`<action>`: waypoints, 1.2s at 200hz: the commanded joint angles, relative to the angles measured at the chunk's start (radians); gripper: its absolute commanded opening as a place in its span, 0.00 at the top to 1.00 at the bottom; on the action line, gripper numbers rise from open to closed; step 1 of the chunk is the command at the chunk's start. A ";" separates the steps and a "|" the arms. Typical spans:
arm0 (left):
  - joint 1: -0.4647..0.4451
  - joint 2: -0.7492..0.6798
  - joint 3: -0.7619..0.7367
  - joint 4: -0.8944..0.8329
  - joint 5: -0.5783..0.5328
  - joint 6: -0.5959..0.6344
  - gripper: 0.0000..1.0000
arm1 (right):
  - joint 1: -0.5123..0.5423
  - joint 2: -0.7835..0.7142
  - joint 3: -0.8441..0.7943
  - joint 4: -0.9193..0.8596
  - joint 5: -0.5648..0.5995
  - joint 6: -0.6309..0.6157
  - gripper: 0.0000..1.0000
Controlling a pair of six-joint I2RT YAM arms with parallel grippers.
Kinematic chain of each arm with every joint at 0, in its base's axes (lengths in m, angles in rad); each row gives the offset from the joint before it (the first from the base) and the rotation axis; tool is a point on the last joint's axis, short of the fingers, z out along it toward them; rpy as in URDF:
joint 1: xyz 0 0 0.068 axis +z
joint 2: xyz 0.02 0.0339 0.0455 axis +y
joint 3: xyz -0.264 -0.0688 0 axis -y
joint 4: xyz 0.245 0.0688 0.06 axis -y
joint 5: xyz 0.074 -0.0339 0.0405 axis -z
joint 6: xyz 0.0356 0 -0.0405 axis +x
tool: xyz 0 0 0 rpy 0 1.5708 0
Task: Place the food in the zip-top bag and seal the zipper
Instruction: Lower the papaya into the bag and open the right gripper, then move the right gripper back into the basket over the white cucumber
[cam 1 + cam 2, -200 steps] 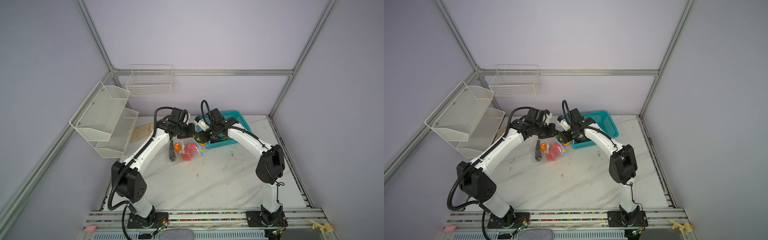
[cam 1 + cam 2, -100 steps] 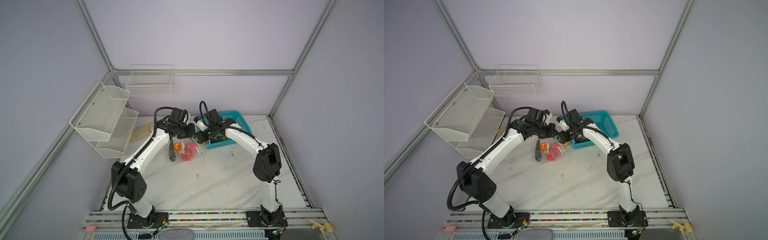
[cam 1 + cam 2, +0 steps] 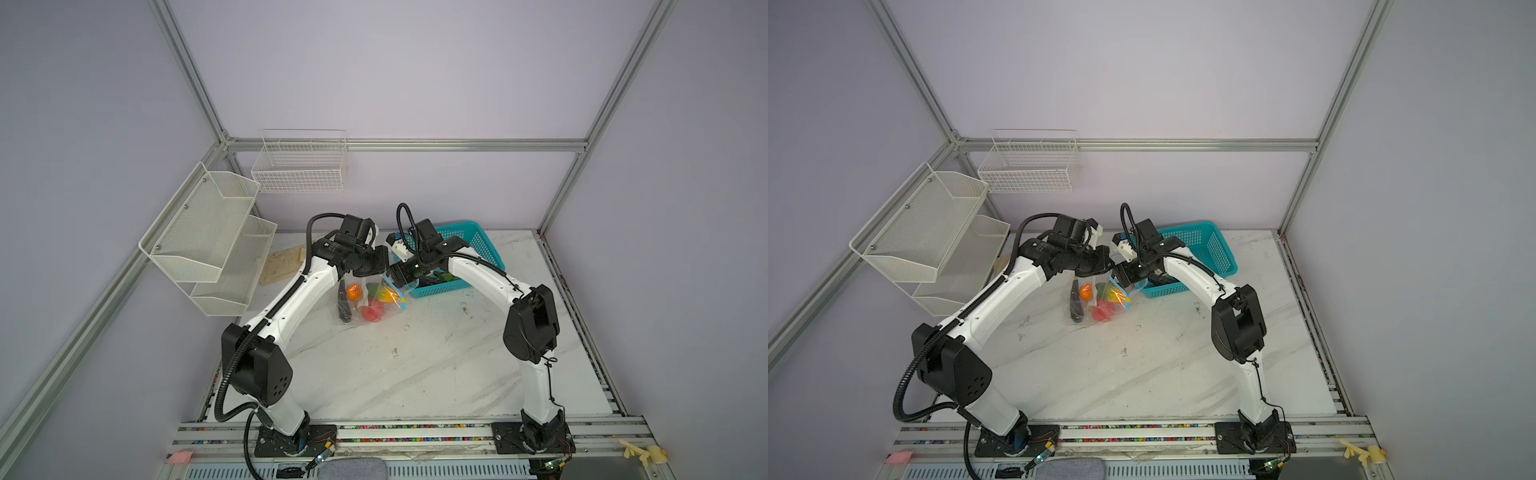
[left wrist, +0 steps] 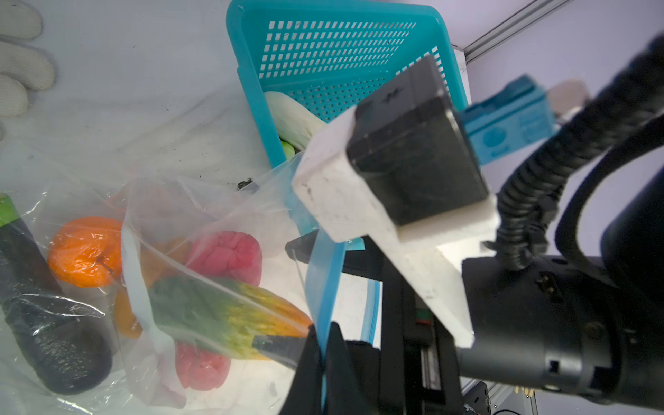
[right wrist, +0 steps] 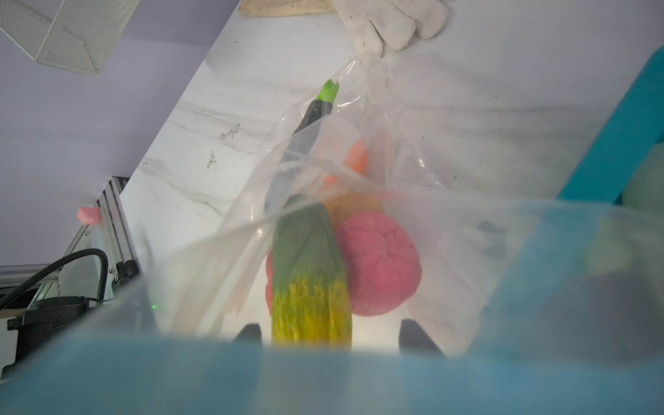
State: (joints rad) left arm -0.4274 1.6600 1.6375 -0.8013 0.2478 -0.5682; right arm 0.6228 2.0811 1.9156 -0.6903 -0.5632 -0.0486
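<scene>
Right gripper [image 5: 330,332] has edged left into the mouth of the zip-top bag [image 3: 357,318] and spread wider. Its fingers now stand apart on either side of the green-and-yellow piece [image 5: 309,280], clear of it. Left gripper [image 4: 321,354] stays clamped on the light blue zipper [image 4: 323,273], holding the mouth up. The bag sits far centre on the table [image 3: 415,365], just left of the teal basket [image 3: 469,245]. The orange [image 4: 84,251], pink piece [image 5: 381,266] and eggplant [image 4: 46,323] lie under its plastic.

bag: zip-top bag [image 3: 357,318] lying on bench [image 3: 415,365], food [image 3: 372,313] inside
basket: teal basket [image 3: 473,245] just beside the bag
</scene>
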 commanded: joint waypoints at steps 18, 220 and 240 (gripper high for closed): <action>0.003 -0.061 -0.037 0.036 0.002 -0.009 1.00 | -0.023 -0.117 0.019 0.020 0.005 -0.010 0.36; 0.013 -0.043 -0.028 0.043 0.015 -0.006 1.00 | -0.251 -0.005 -0.096 0.100 0.153 -0.338 0.34; 0.014 -0.039 -0.026 0.043 0.017 -0.007 1.00 | -0.251 0.041 -0.070 0.099 0.167 -0.336 0.33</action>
State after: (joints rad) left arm -0.4229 1.6447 1.6226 -0.7998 0.2489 -0.5678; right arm 0.3656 2.0747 1.7958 -0.5869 -0.4225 -0.3641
